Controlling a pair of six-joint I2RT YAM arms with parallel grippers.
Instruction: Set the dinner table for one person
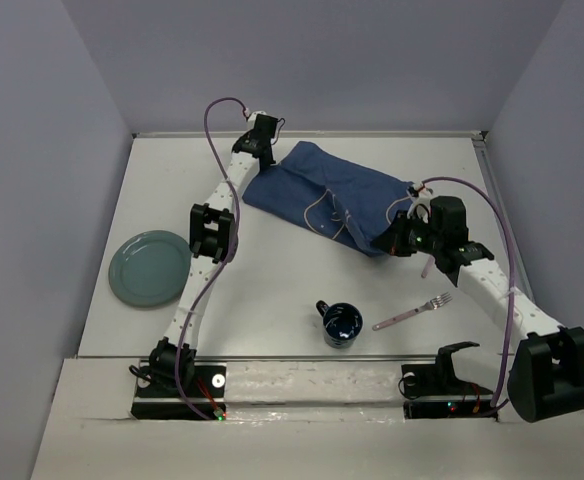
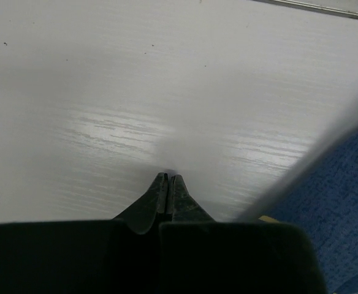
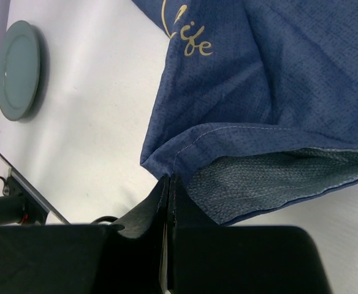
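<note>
The white dinner table (image 1: pixel 272 290) carries everything. A blue placemat (image 1: pixel 337 195) lies crumpled at its far middle. My right gripper (image 1: pixel 394 240) is shut on the placemat's near right corner; the right wrist view shows the hem pinched between the shut jaws (image 3: pixel 168 179), with the fold's pale underside (image 3: pixel 271 180) beside them. My left gripper (image 1: pixel 259 148) is at the placemat's far left edge. In the left wrist view its jaws (image 2: pixel 168 177) are shut with nothing visible between the tips, over bare table, and the blue cloth (image 2: pixel 344 202) is to the right.
A grey-green plate (image 1: pixel 150 267) sits at the left and shows in the right wrist view (image 3: pixel 18 68). A dark blue mug (image 1: pixel 342 323) stands near the front middle. A fork with a pink handle (image 1: pixel 412 312) lies right of the mug. Grey walls enclose the table.
</note>
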